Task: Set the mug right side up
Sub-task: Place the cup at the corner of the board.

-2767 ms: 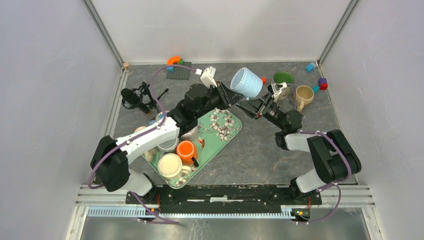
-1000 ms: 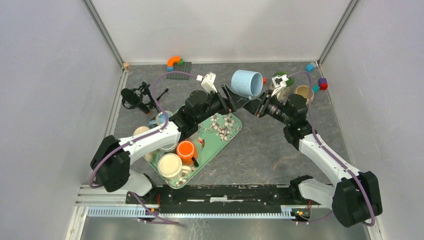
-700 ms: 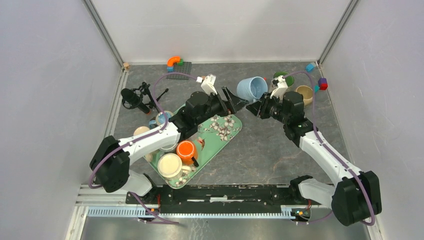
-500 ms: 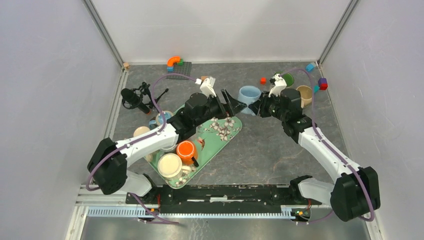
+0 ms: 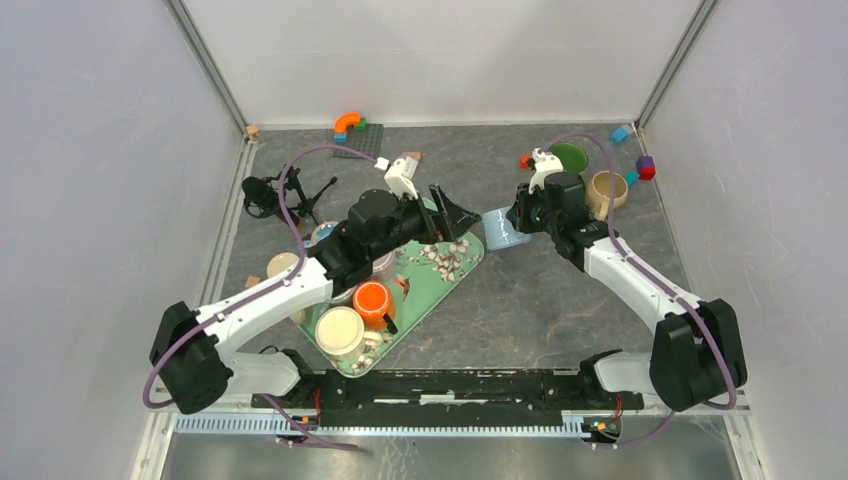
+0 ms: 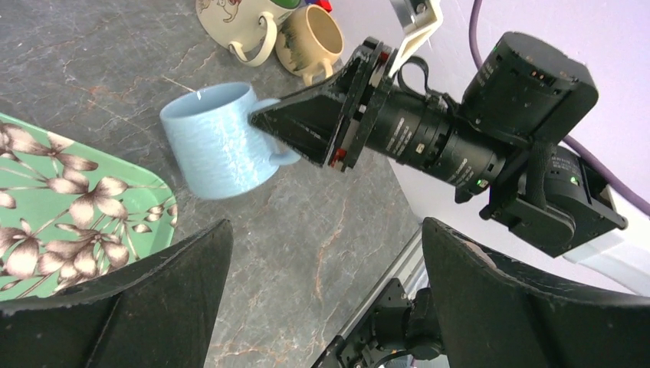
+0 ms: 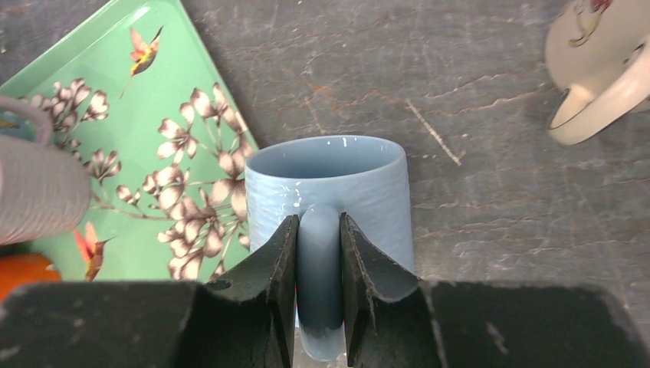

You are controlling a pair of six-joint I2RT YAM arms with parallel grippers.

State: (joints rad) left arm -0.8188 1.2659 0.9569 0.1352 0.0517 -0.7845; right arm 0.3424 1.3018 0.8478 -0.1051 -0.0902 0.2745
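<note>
The mug (image 5: 497, 228) has come down from mid-air and swung mouth-up just beside the tray (image 5: 455, 268), my left gripper (image 6: 326, 230) has let go and stands wide while the right gripper (image 7: 318, 230) pinches its handle, so I judge only set-down and release remain.

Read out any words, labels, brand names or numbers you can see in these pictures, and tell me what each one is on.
No readable text in any view.
Blue mug: plain, no print.
Tray: only flowers and birds, no words.
Cream mug: a small printed drawing, cut off at the frame's edge; no letters can be made out.
</note>
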